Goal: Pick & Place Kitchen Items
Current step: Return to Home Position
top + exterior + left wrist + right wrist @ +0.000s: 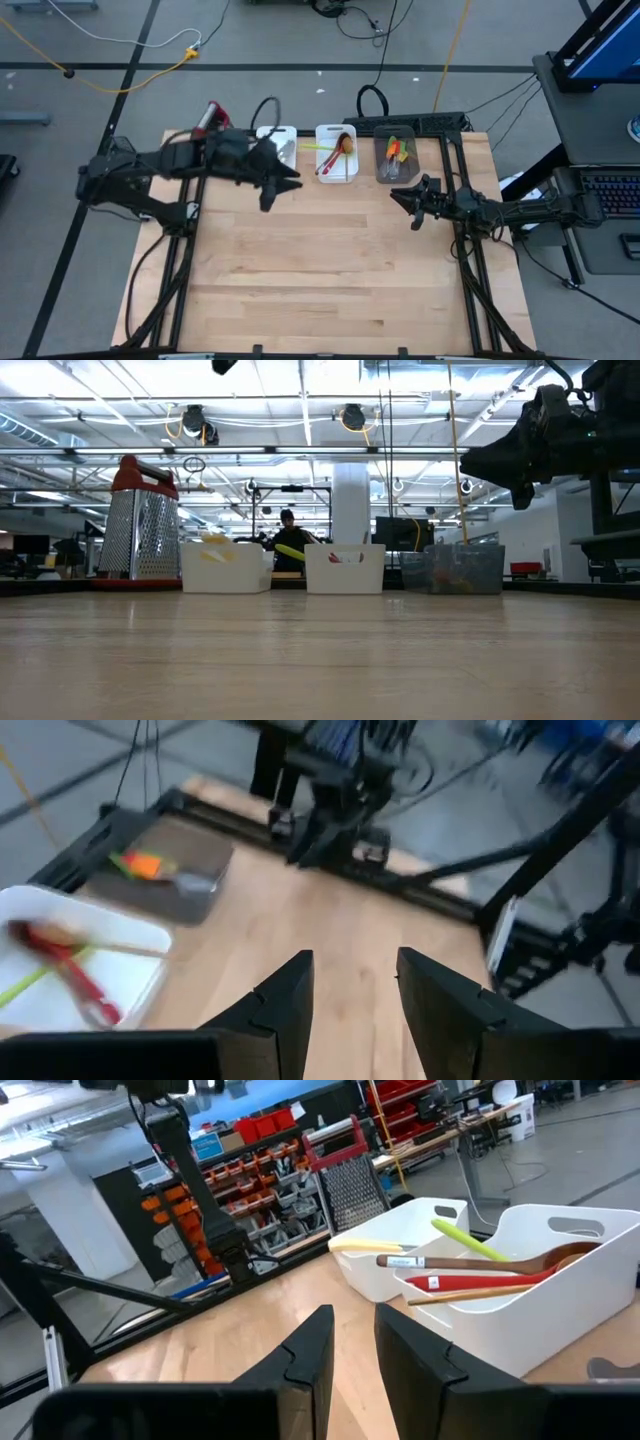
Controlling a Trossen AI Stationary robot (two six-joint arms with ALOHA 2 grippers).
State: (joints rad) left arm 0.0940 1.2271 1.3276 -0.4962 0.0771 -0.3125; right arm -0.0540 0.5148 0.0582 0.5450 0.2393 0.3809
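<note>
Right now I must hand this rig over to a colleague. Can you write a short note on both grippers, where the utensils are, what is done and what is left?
Left gripper: open, empty, over the table close to the white bins.
Right gripper: open, empty, over the table near the grey bin.
Utensils: the wooden spoon, red spoon and lime-green spoon are in the middle white bin. A yellow utensil is in the left white bin. The orange spatula and others are in the grey bin.
Done: the smaller utensils are in the bins; only the grater stands loose on the wood.
Left: bring the left arm home.
</note>
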